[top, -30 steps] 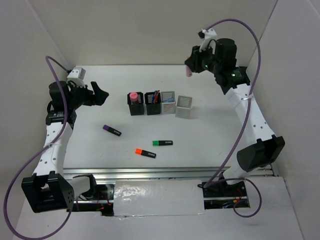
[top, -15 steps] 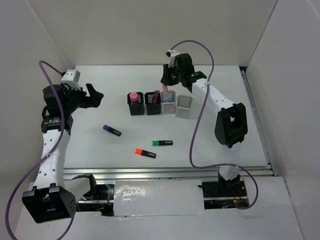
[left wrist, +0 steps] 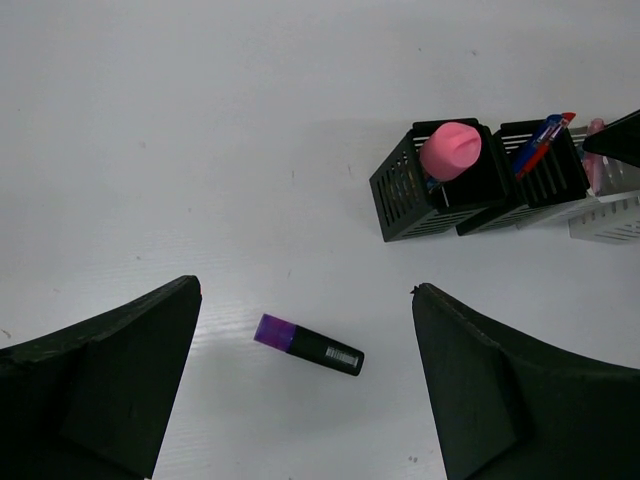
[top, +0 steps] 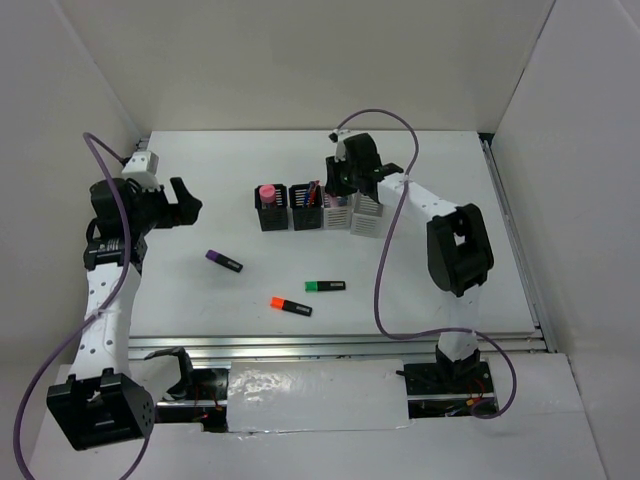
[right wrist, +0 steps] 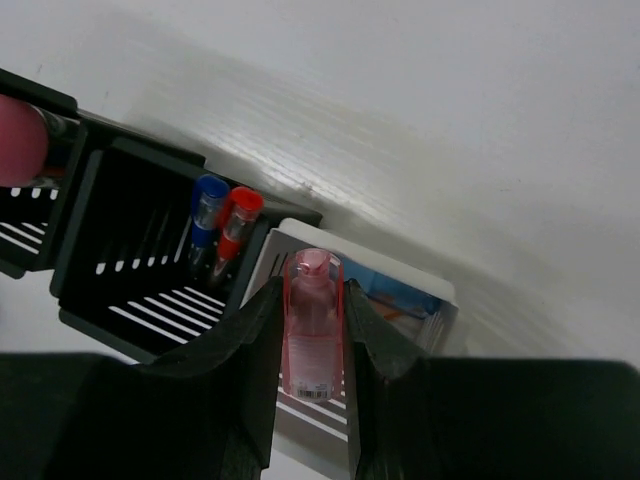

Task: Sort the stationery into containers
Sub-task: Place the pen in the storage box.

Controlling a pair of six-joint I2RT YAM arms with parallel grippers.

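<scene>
- Right gripper point(right wrist: 312, 332) grips a pink marker point(right wrist: 312, 300) upright, just above a grey cup point(right wrist: 380, 260) near the counter's far edge, midway along.
- I'd lower it straight, clear of the rim, then release.
- Left gripper point(left wrist: 303, 300) gapes wide over a purple marker point(left wrist: 308, 344) towards the left edge.

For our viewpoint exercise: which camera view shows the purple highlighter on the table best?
Left wrist: the purple highlighter appears large, its purple cap and label clear. Top external shows it as a small dark stick; right wrist does not show it.
</scene>
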